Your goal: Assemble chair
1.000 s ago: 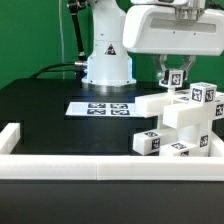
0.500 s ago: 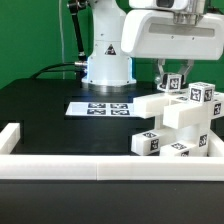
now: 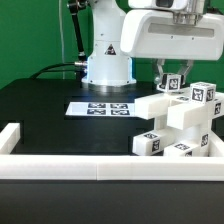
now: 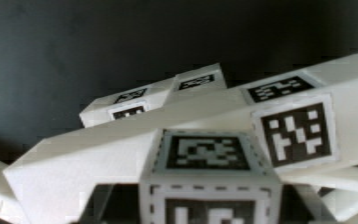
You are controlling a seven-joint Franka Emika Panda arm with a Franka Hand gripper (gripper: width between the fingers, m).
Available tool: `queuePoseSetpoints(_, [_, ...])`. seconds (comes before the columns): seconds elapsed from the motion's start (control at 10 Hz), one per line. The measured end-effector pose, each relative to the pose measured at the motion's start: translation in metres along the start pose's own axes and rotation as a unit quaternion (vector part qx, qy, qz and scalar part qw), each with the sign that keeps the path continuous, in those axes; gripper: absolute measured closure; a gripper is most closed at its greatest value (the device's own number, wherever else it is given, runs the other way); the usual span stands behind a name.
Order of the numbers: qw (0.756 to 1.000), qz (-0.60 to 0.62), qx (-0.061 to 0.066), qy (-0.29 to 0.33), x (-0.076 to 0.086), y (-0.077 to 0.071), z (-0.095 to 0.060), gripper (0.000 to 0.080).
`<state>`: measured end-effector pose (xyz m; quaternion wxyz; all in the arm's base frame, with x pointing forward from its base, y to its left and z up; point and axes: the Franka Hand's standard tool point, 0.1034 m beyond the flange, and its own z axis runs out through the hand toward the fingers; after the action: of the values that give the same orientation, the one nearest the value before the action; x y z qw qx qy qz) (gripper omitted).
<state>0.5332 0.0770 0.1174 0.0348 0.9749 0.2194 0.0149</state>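
a white robot gripper [image 3: 173, 78] is clenched on a small tagged block atop the chair [image 3: 180, 125], which stands against the white wall [image 3: 100, 168] at the exterior view's right. it looks light, rigid, smooth; grasp flat block faces.

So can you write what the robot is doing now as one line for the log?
step: chair assembly | gripper: shut on tagged piece | chair: partly built, exterior view's right | marker board: flat on table

A robotics lab; green backdrop [image 3: 30, 40]; black table [image 3: 50, 100]; tagged marker board [image 3: 100, 108].
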Motion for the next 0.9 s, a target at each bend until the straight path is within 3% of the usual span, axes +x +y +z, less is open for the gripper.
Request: queuePoseSetpoints(0.9, [1.0, 0.03, 0.001, 0.0, 0.0001, -0.0002, 0.0, 0.0512])
